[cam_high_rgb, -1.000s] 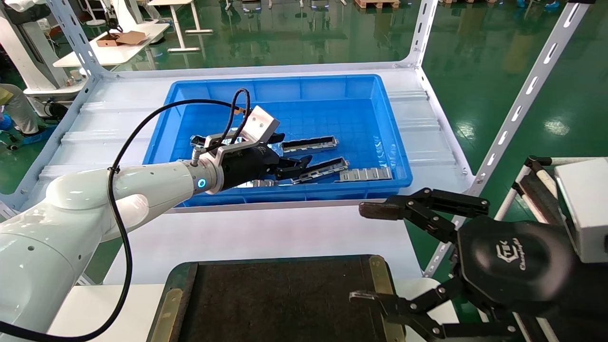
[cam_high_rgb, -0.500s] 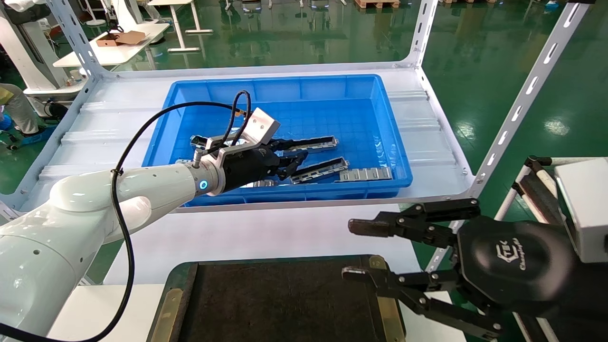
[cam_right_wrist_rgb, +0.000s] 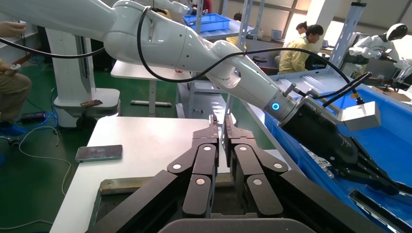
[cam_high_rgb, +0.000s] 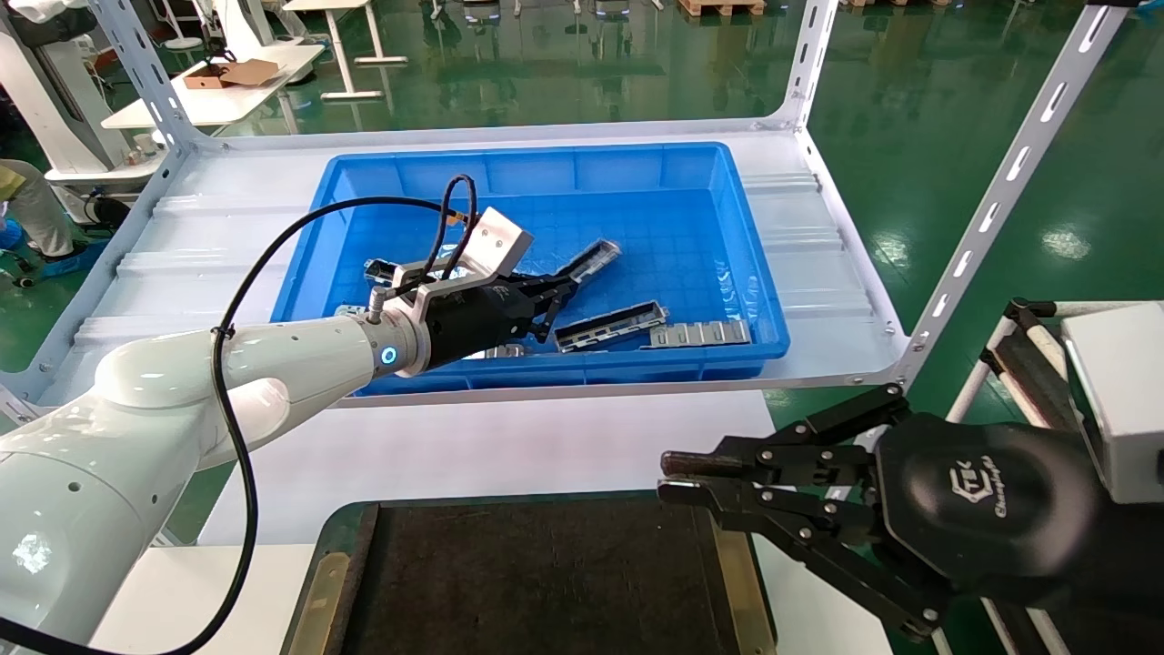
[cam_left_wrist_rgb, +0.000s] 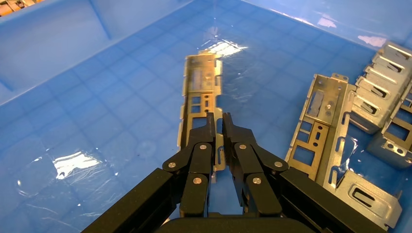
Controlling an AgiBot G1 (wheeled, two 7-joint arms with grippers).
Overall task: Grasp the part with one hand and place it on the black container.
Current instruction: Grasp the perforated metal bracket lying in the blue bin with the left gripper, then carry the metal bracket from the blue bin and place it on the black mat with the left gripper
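Observation:
My left gripper is low inside the blue bin and shut on one part, a narrow silver-grey metal channel. Its free end points up toward the bin's far wall. The left wrist view shows the black fingertips pinching one long edge of that part, close to its near end. My right gripper is shut on nothing and hovers over the right edge of the black container at the front. In the right wrist view, the right gripper has its two fingers nearly together.
The blue bin stands on a white shelf with slotted uprights. A second channel and a slotted plate lie on its floor near the front wall. More metal pieces lie beside the held part.
My left gripper has closed on the far channel and swung it from lying flat to pointing up and away. My right gripper has gone from wide open to shut.

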